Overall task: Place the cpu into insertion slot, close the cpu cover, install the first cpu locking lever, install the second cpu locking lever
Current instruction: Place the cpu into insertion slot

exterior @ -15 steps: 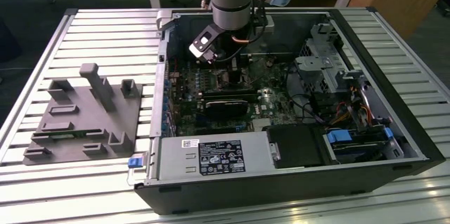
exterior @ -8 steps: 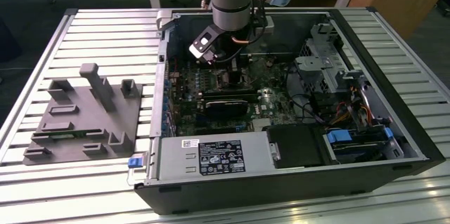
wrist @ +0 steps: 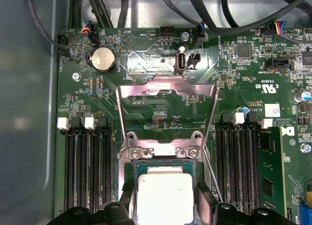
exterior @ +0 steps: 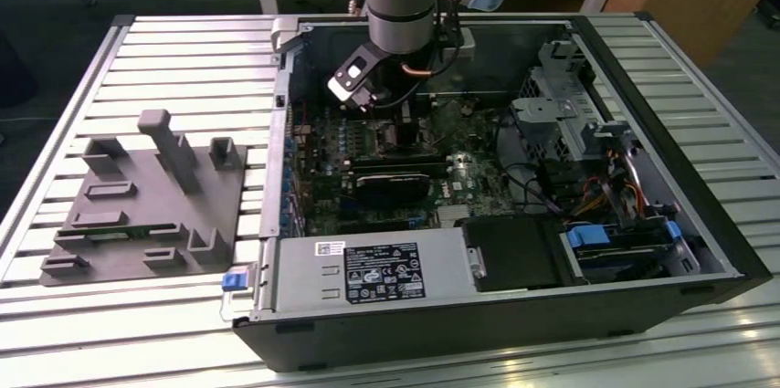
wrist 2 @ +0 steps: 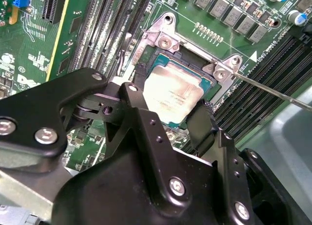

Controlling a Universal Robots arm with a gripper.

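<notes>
Two fingers (wrist 2: 197, 123) stand open by opposite edges of the cpu at the socket (wrist 2: 187, 51); the cpu cover (wrist: 165, 91) stands raised open.

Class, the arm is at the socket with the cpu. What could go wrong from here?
1. The cpu may sit skewed in the socket; if the gripper pulls away unevenly, it could shift.
2. The thin locking lever juts out close beside the gripper and could snag.

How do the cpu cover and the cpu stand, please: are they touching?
Apart. In the first wrist view the cpu cover lies swung open, while the cpu sits uncovered, with a gap between them.
</notes>
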